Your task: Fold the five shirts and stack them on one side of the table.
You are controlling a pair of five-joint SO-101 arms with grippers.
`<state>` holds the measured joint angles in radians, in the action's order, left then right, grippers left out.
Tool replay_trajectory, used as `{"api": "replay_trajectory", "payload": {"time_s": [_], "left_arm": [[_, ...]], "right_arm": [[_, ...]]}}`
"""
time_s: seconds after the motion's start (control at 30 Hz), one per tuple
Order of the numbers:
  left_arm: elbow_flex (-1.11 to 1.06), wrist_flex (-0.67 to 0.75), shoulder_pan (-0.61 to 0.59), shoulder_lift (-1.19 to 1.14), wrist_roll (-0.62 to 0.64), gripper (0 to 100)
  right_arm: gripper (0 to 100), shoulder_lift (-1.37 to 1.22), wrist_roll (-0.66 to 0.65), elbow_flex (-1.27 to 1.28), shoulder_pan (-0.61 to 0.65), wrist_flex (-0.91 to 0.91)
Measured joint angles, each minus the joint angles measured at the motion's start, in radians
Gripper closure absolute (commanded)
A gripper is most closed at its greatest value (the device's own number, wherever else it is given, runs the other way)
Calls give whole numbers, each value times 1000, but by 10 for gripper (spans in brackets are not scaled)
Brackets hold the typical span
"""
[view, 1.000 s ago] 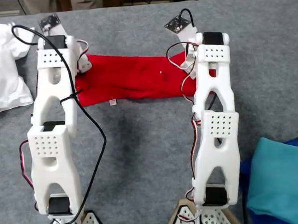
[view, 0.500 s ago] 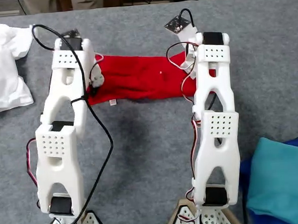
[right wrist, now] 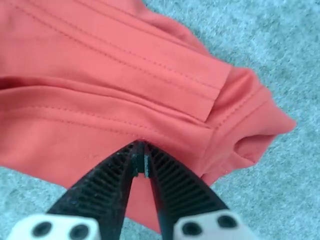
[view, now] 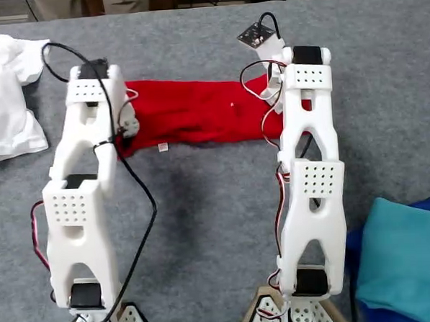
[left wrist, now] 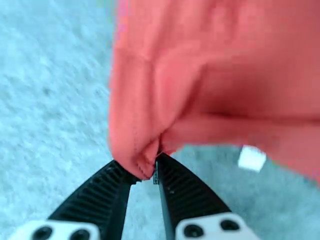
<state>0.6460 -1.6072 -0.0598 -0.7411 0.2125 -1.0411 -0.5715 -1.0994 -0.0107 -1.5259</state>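
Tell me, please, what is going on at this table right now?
The two arms are working on a red shirt, which lies as a long strip across the grey table. The left gripper is shut on bunched fabric at one end, and the right gripper rests shut on top of the shirt near the other end. A crumpled pile of white garments sits at the far left, and a folded teal garment lies at the near right.

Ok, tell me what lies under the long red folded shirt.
The long red folded shirt lies on the grey felt table cover; a small white tag pokes out at its near edge. Whatever is beneath the cloth is covered.
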Motion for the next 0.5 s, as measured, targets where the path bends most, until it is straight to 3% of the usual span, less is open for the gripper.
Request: {"api": "replay_trajectory", "payload": {"time_s": [0.23,0.5], "left_arm": [[137,161,-46,-2,2,980],[460,509,-26,-2,32,980]], "right_arm": [[968,0,0,0,0,0],[968,0,0,0,0,0]]}}
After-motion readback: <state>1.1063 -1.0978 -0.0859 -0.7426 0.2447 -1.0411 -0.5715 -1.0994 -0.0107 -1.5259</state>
